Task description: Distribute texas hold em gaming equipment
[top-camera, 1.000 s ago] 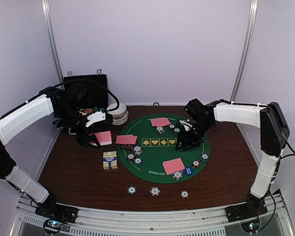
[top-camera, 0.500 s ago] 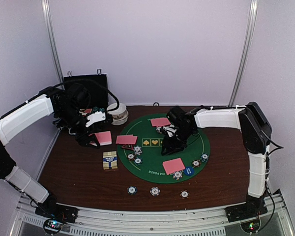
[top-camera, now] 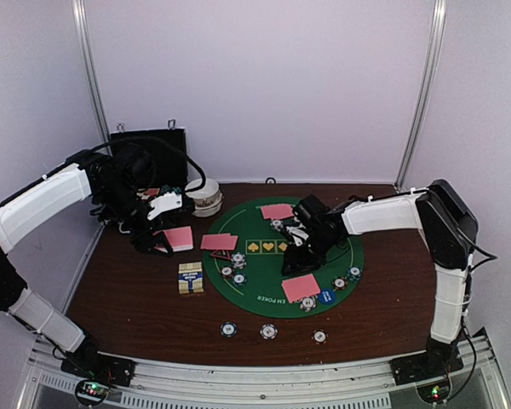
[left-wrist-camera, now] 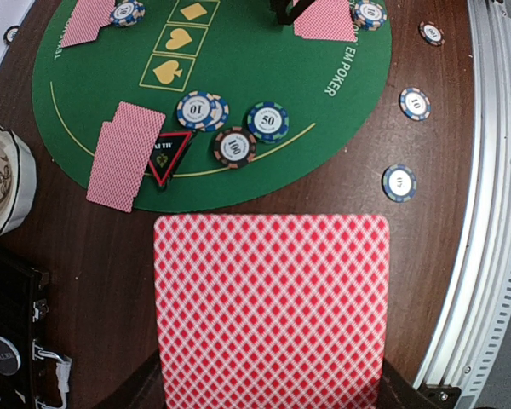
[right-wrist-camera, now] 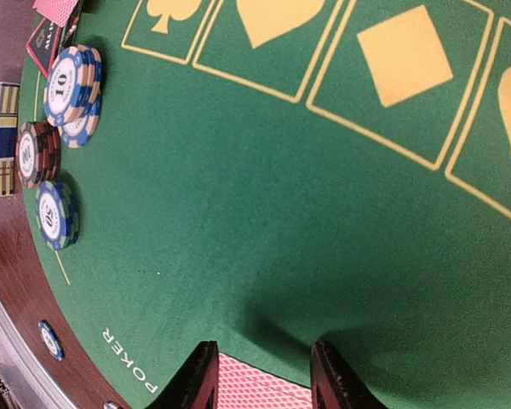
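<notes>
My left gripper (top-camera: 163,245) is shut on a deck of pink-backed playing cards (left-wrist-camera: 271,302), held flat above the brown table left of the green mat (top-camera: 272,268). The deck hides its fingers in the left wrist view. More pink-backed cards lie on the mat: a far pair (top-camera: 278,210), a left pair (top-camera: 219,242) and a near pair (top-camera: 300,287). My right gripper (right-wrist-camera: 262,351) hangs open just over the mat, the near cards' edge (right-wrist-camera: 260,388) showing between its fingers (right-wrist-camera: 203,375); nothing is gripped. Striped chips (left-wrist-camera: 237,146) and a red-triangle button (left-wrist-camera: 169,156) sit by the left pair.
Three chips (top-camera: 268,331) lie in a row on the table near the front edge. A striped card box (top-camera: 190,278) stands left of the mat. White bowls (top-camera: 206,196) and a black case (top-camera: 149,158) are at the back left. A blue button (top-camera: 326,296) sits by the near cards.
My right arm swung left from the mat's right side to its middle, then down toward the near cards, its jaws narrowing slightly. The left arm and its deck stayed still.
</notes>
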Tool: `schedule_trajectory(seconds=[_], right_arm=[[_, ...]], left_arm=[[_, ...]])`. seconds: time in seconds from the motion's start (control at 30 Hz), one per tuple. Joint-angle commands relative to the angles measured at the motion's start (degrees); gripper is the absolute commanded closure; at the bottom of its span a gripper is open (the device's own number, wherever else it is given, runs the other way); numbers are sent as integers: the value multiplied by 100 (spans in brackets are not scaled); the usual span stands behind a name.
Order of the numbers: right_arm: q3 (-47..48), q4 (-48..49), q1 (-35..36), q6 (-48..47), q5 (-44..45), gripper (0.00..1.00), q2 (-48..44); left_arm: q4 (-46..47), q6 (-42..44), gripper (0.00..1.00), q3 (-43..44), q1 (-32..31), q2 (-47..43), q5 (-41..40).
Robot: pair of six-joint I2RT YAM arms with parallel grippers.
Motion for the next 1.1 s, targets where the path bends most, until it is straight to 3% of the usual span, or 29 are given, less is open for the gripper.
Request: schedule_trajectory(seconds=[0.0,0.2,0.4,0.57,0.63,0.73,0.87,1.07], right_arm=[[-486,-129,173,185,100,62,-228],[-761,-87,243,299,153,62,-593],[-335,-303,244,349,174,61,-787],[110,0,323,791,-69,43,-1021],[220,418,403,1118,-404,29,-1110],[244,1451,564,1870,-1021,17,-1147],[217,3286,796,3219,-1717,7,-915],[627,4533,1145,4252,-2066,1,-330]], left_arm=[[39,41,100,175,5,-142,107],[40,42,100,158,-2,-157,126],[43,35,100,166,-2,-144,126],[37,50,100,157,-1,-143,103],[37,49,100,157,-2,-135,118],[44,50,100,157,1,-125,139],[39,51,100,166,-2,-126,160],[42,46,100,167,-2,-130,170]])
